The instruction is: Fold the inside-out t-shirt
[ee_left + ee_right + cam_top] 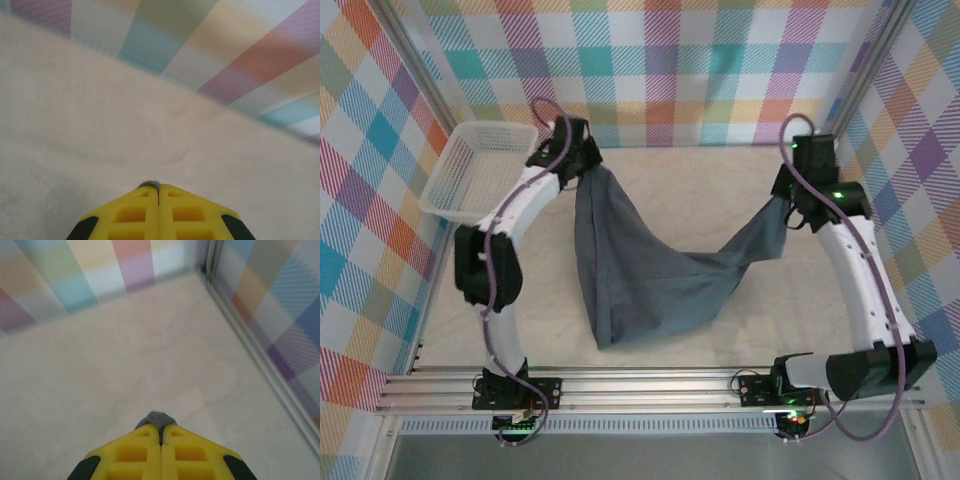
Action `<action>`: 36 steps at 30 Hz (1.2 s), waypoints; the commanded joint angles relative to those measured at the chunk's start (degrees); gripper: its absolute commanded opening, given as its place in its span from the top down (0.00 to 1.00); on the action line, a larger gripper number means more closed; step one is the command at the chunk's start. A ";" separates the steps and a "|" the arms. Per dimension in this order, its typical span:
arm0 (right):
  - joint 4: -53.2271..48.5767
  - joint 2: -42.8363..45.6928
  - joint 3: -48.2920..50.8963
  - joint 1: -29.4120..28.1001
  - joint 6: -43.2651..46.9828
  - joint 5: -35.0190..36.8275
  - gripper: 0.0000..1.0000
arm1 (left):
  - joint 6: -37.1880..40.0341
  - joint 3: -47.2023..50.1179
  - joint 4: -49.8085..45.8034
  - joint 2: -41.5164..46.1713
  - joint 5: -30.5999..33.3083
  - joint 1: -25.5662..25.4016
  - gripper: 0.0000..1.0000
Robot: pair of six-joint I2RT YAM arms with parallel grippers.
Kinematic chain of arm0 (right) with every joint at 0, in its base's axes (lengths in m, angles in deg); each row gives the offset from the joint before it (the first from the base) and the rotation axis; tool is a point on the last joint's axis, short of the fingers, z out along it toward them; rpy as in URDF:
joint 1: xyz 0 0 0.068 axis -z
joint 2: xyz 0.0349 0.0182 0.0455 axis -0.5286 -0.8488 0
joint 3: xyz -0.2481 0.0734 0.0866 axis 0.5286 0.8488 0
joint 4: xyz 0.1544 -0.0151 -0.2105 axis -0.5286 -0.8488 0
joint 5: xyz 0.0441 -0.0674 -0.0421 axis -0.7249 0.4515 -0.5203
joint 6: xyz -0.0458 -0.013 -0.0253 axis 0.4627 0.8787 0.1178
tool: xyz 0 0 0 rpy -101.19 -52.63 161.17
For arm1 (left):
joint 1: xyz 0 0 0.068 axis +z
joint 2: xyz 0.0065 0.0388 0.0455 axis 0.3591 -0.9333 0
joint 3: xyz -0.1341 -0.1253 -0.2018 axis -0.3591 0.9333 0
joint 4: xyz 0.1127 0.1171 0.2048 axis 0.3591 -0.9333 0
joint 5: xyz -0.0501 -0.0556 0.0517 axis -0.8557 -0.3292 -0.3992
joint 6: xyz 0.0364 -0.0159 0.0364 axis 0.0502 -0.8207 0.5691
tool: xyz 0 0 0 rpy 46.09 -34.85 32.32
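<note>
Bench [720, 190]: t-shirt [640, 280] hangs slung between both arms, its lower bulk slumped on the bench toward the near edge. Left gripper [583, 168] is clamped on one edge and right gripper [783, 203] on the other, with a grey nub of cloth past each closed tip. This reads as the lift-and-spread step. Next you'd draw your grips apart evenly, then lay it flat before folding.

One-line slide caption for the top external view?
Left fingers and right fingers pinch the grey t-shirt, sagging between them; white basket at far left.
</note>
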 commanded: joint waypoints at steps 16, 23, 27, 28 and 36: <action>1.23 5.92 10.47 1.50 -6.98 -10.28 1.00 | -10.57 24.45 -26.81 24.97 10.34 -16.57 0.79; 0.66 5.83 11.01 1.51 -6.61 -11.51 1.00 | -11.85 24.28 -31.57 16.75 5.43 -20.59 0.71; 0.75 5.99 11.36 1.50 -6.92 -12.00 1.00 | -7.17 22.12 -32.55 9.47 3.66 -20.84 0.67; 0.77 6.07 11.37 1.50 -6.96 -11.98 1.00 | -6.41 21.89 -32.95 8.32 3.17 -20.92 0.66; 0.84 6.62 12.16 1.50 -6.90 -12.66 1.00 | -2.21 23.80 -31.82 4.47 6.63 -20.76 0.68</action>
